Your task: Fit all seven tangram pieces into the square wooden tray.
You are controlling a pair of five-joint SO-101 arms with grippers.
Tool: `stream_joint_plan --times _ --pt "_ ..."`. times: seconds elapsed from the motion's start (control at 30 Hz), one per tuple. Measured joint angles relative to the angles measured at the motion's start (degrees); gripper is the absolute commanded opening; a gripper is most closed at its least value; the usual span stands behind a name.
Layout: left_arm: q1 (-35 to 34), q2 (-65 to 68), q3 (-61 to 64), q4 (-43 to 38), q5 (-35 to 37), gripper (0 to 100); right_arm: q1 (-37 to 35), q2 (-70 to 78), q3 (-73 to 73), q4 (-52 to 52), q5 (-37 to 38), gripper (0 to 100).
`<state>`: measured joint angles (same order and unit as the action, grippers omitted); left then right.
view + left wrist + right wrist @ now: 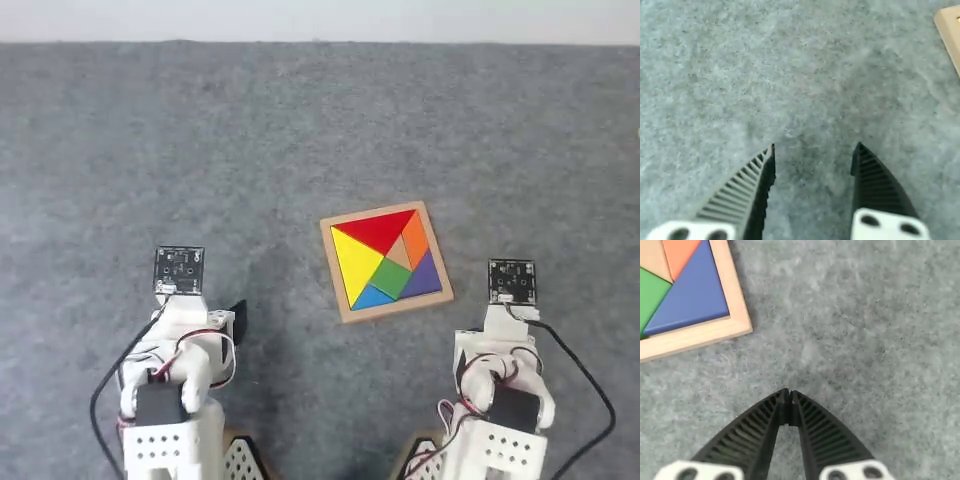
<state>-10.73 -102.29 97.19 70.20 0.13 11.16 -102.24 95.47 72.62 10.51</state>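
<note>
The square wooden tray (347, 305) lies on the grey carpet between the two arms, slightly rotated. Its coloured pieces sit flush inside: red (380, 230), yellow (353, 262), green (389, 276), orange (416, 238), purple (425, 274), blue (371, 297) and a tan one (399, 252). In the right wrist view the tray corner (735, 322) with the purple piece (692, 297) lies just ahead of my right gripper (788, 395), which is shut on nothing. My left gripper (815, 152) hangs open over bare carpet, left of the tray, whose corner (949, 30) shows.
Grey carpet (200, 150) covers the whole table. Both arm bases (170, 440) (500, 435) stand at the near edge, with red and black cables looping beside them. A pale wall (320, 20) borders the far side.
</note>
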Motion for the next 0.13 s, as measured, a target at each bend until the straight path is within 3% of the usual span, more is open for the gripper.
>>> stream_joint_plan --times 0.13 --pt "0.0 0.0 0.0 0.0 0.0 24 0.0 0.0 0.0 0.0 0.0 0.9"
